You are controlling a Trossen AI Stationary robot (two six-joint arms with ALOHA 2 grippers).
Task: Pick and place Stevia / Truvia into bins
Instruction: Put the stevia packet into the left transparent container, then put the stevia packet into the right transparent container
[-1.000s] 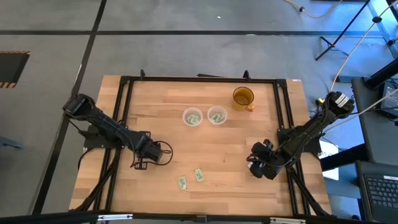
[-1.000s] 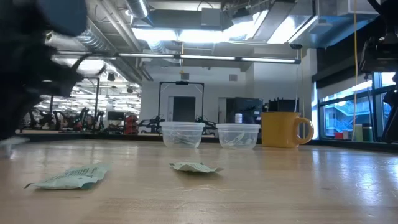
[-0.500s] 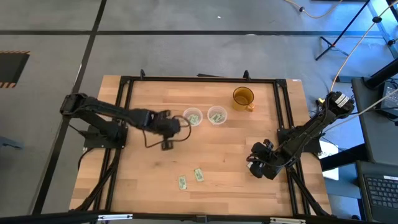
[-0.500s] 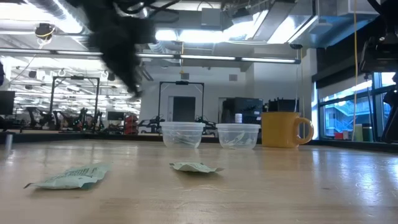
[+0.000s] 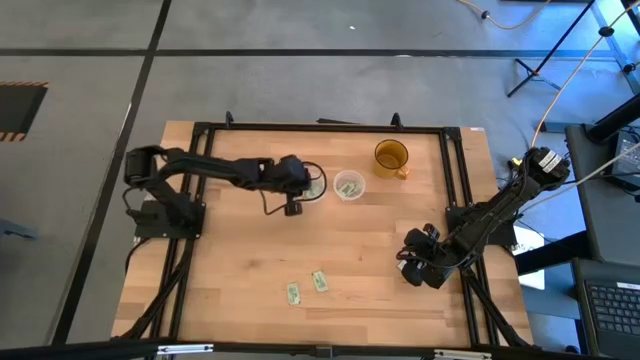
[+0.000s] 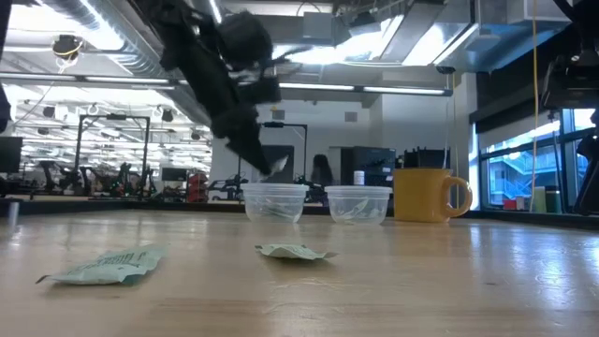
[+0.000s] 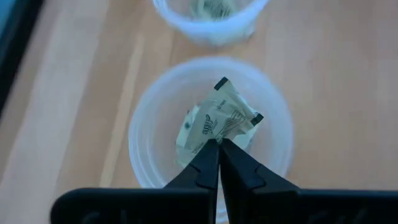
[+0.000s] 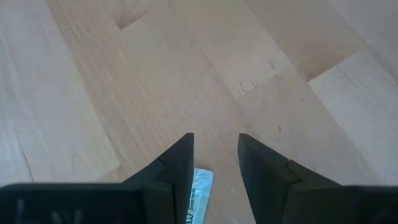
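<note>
Sachet (image 7: 219,118) of Stevia: pinched by one corner in the closed left gripper (image 7: 219,149), hanging directly over the bin (image 7: 144,134) beneath, placed for release. Right gripper (image 8: 215,155): idle, fingers parted, another sachet (image 8: 198,190) between them on the table.

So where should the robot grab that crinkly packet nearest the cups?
Probably pinch the crinkly sachet across its narrow width, coming straight down from above: it lies almost flat on the table, humped slightly, so there is no side to catch.

Two sachets (image 5: 306,287) on table (image 5: 350,250), before two cups (image 5: 348,186).
</note>
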